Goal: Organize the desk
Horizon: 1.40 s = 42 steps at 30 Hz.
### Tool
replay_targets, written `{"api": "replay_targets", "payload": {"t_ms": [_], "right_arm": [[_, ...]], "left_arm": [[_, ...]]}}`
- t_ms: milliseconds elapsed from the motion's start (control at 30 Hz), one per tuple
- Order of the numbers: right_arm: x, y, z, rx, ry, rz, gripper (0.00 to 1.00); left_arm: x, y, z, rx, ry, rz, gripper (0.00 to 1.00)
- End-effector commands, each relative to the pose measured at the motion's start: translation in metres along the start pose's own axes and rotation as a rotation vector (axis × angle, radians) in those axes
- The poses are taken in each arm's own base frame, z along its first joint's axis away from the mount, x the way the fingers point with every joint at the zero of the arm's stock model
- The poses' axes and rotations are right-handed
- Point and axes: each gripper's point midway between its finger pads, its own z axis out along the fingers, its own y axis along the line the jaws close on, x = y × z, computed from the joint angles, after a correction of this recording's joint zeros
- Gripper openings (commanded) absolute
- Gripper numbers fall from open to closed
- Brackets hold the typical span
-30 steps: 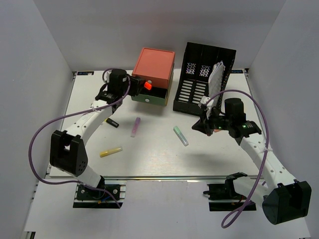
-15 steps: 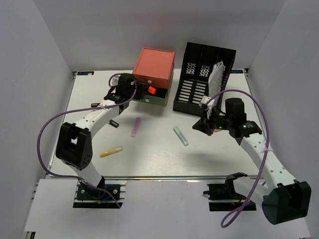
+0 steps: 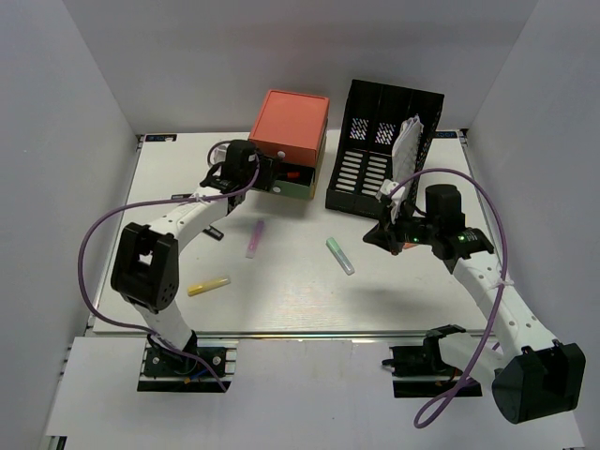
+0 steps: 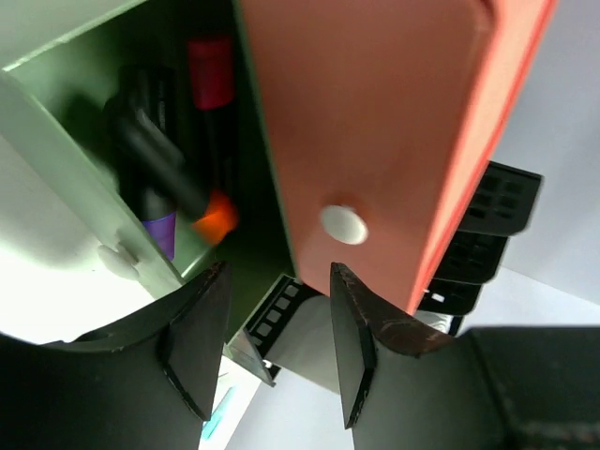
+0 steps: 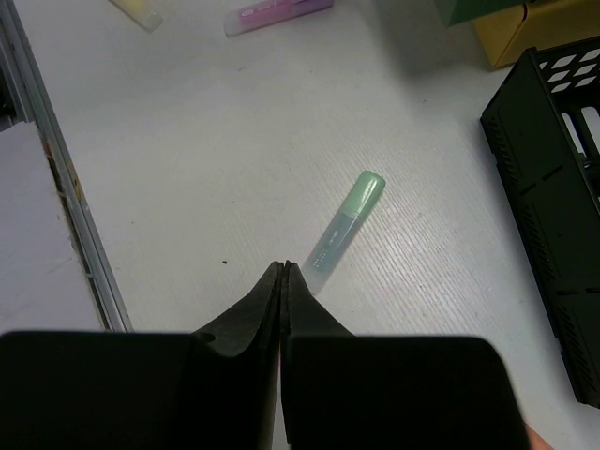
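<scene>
Now, top view: the white table (image 3: 309,305) fills the middle of the enclosure, with a metal rail along its 6 o'clock edge.

- Three-drawer box (image 3: 291,127), orange top, sits at the table's 12 o'clock edge.
- Black file rack (image 3: 370,155) stands just beside it at 1 o'clock, with a white crumpled item (image 3: 408,141) toward its right side.
- Left pincer (image 4: 274,342) is at the front of the box, fingers apart with nothing between them: released.
- Green drawer (image 4: 52,131) stands pulled out. Inside lie a black marker (image 4: 150,131) with a purple band, a red marker (image 4: 211,75) and an orange cap (image 4: 216,217).
- Right pincer (image 5: 284,274) hovers above the table toward 3 o'clock, fingers pressed together, clenched on nothing.
- Green highlighter (image 5: 342,225) lies flat on the table, close to the tips at their 1 o'clock in the wrist view.
- Pink highlighter (image 3: 255,239) lies near the table's centre.
- Yellow highlighter (image 3: 208,285) lies at 8 o'clock.
- Small black item (image 3: 214,232) lies at 9 o'clock; too small to identify.
</scene>
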Motion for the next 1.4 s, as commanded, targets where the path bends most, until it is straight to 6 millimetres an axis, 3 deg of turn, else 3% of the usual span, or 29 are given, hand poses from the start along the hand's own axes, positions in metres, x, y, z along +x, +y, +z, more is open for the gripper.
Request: {"api": "replay_targets", "payload": {"t_ms": [0, 167, 267, 300, 333, 367, 400, 433, 467, 500, 533, 567, 600, 633, 667, 767, 900, 933, 967, 1033, 1100, 1267, 1367], "right_arm": [[-0.007, 0.001, -0.002, -0.009, -0.033, -0.03, 0.0], [-0.006, 0.001, -0.002, -0.013, -0.032, -0.032, 0.0], [-0.004, 0.004, -0.002, -0.031, -0.03, -0.046, 0.0], [-0.005, 0.005, -0.003, -0.041, -0.036, -0.057, 0.0], [-0.005, 0.007, -0.004, -0.048, -0.035, -0.081, 0.01], [-0.004, 0.009, -0.004, -0.059, -0.036, -0.094, 0.03], [-0.004, 0.012, -0.005, -0.073, -0.038, -0.107, 0.07], [-0.005, 0.013, -0.006, -0.073, -0.042, -0.123, 0.28], [-0.003, 0.014, -0.006, -0.076, -0.043, -0.134, 0.4], [-0.003, 0.014, -0.006, -0.073, -0.047, -0.144, 0.47], [-0.005, 0.016, -0.008, -0.067, -0.056, -0.157, 0.62], [-0.004, 0.014, -0.008, -0.055, -0.061, -0.157, 0.65], [-0.006, 0.015, -0.009, -0.047, -0.072, -0.169, 0.67], [-0.007, 0.012, -0.009, -0.032, -0.076, -0.167, 0.68], [-0.007, 0.01, -0.009, -0.019, -0.078, -0.17, 0.67], [-0.007, 0.007, -0.008, -0.007, -0.074, -0.15, 0.62], [-0.004, 0.003, -0.005, -0.003, -0.06, -0.125, 0.48], [-0.003, 0.001, -0.005, 0.006, -0.055, -0.121, 0.47], [-0.003, 0.0, -0.006, 0.012, -0.054, -0.122, 0.47], [-0.004, -0.002, -0.007, 0.026, -0.057, -0.118, 0.47], [-0.006, -0.004, -0.008, 0.04, -0.063, -0.124, 0.48], [-0.004, -0.005, -0.007, 0.043, -0.059, -0.113, 0.49], [-0.004, -0.006, -0.008, 0.048, -0.059, -0.114, 0.49]], "left_arm": [[0.005, -0.025, -0.009, 0.061, 0.029, -0.004, 0.56], [0.011, -0.04, -0.024, 0.121, 0.075, -0.001, 0.56], [0.011, -0.057, -0.047, 0.191, 0.085, 0.057, 0.46], [0.012, -0.061, -0.056, 0.215, 0.09, 0.112, 0.41], [0.004, -0.063, -0.062, 0.227, 0.073, 0.135, 0.21], [0.01, -0.056, -0.069, 0.227, 0.108, 0.166, 0.11], [0.007, -0.062, -0.089, 0.272, 0.109, 0.223, 0.0], [0.003, -0.057, -0.096, 0.281, 0.105, 0.258, 0.0], [0.005, -0.036, -0.099, 0.262, 0.117, 0.298, 0.0], [-0.003, -0.038, -0.117, 0.301, 0.091, 0.376, 0.0], [-0.008, -0.023, -0.122, 0.263, 0.08, 0.408, 0.0], [-0.018, -0.013, -0.127, 0.234, 0.057, 0.435, 0.0], [-0.029, 0.013, -0.133, 0.143, 0.028, 0.499, 0.0], [-0.035, 0.024, -0.135, 0.094, 0.017, 0.527, 0.12], [-0.049, 0.035, -0.136, 0.034, -0.02, 0.548, 0.3], [-0.07, 0.074, -0.137, -0.14, -0.026, 0.646, 0.49], [-0.104, 0.122, -0.127, -0.308, -0.011, 0.621, 0.55], [-0.098, 0.133, -0.119, -0.316, 0.057, 0.598, 0.56], [-0.101, 0.141, -0.115, -0.331, 0.078, 0.587, 0.62], [-0.112, 0.165, -0.106, -0.41, 0.098, 0.544, 0.63], [-0.119, 0.175, -0.101, -0.444, 0.106, 0.534, 0.63], [-0.158, 0.18, -0.09, -0.57, 0.014, 0.577, 0.65], [-0.164, 0.182, -0.085, -0.622, 0.023, 0.58, 0.66]]}}
